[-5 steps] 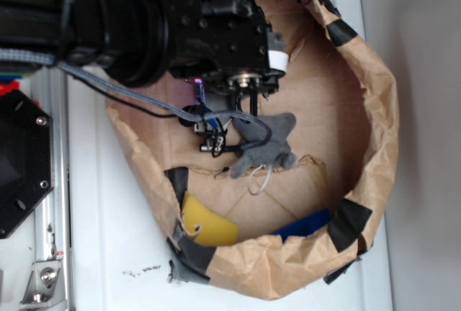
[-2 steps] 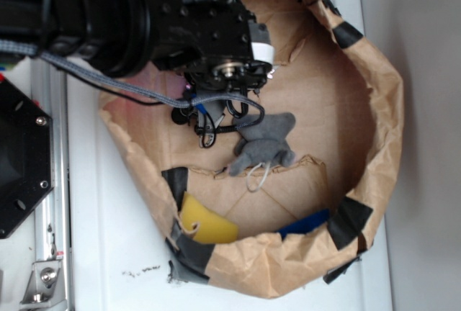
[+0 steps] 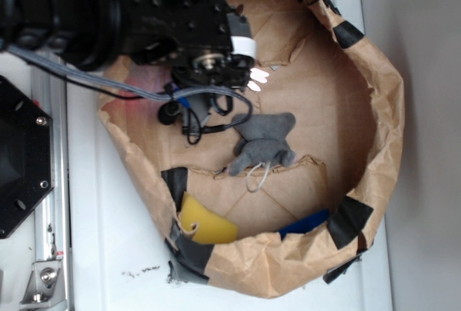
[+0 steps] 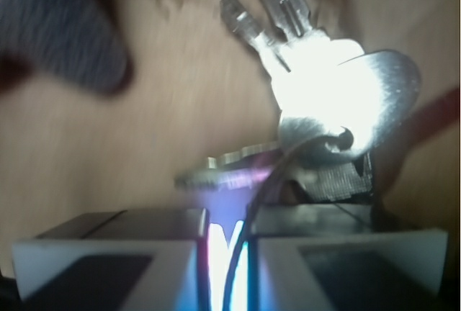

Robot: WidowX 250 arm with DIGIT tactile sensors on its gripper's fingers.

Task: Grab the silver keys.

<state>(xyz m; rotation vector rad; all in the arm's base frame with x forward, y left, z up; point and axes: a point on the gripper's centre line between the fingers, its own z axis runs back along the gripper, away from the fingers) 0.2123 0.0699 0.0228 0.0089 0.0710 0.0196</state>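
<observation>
Several silver keys [image 4: 324,88] hang just in front of my tool [image 4: 223,242] in the wrist view, fanned out, with their heads bunched together under a strong glare. I see the two pale pads [image 4: 101,250] brought almost together, and a thin dark wire loop [image 4: 248,210] runs down into the narrow slit between them. So I judge the tool is clamped on this loop of the bunch, not on the blades. One key lies flat just above the pads and seems not to be pinched.

In the exterior view the arm reaches over the rim of a brown paper bag [image 3: 382,109], rolled down and patched with black tape [image 3: 346,221]. Two bright glints [image 3: 256,77] beside the wrist are, I think, the keys catching light, up near the tool and apart from the grey plush toy [image 3: 263,145], which rests on the bag floor with its white string. A yellow piece [image 3: 205,224] and a blue piece [image 3: 306,223] sit low by the near wall of the bag.

For doing this step well, I would keep the closing force steady, because a thin wire can slip between flat pads. I would lift slowly and straight up, since the bunch can swing and the loose key may catch the bag rim. I would stay away from the toy's string.
</observation>
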